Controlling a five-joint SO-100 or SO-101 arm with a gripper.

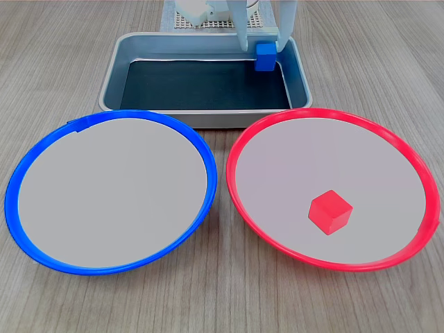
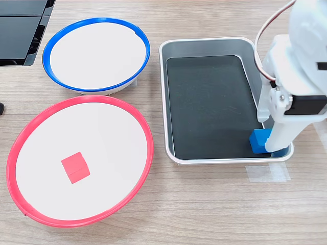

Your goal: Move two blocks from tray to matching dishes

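Note:
The grey tray [image 1: 111, 83] [image 2: 164, 102] holds the blue block [image 1: 265, 57] [image 2: 258, 141] in one corner of its black floor, at the first exterior view's back right. My gripper [image 1: 263, 46] [image 2: 271, 135] is open and lowered over that block, one white finger on each side, with a gap on the first exterior view's left. In the second exterior view the gripper hides part of the block. The red block [image 1: 330, 211] [image 2: 75, 167] lies in the red-rimmed dish [image 1: 291, 166] [image 2: 97, 127]. Nothing lies in the blue-rimmed dish [image 1: 111, 191] [image 2: 94, 53].
Everything sits on a wooden table. The arm's white base [image 1: 208, 14] stands right behind the tray. Black flat panels [image 2: 20, 30] lie at the second exterior view's top left. A strip of clear tape [image 2: 266, 173] is stuck beside the tray.

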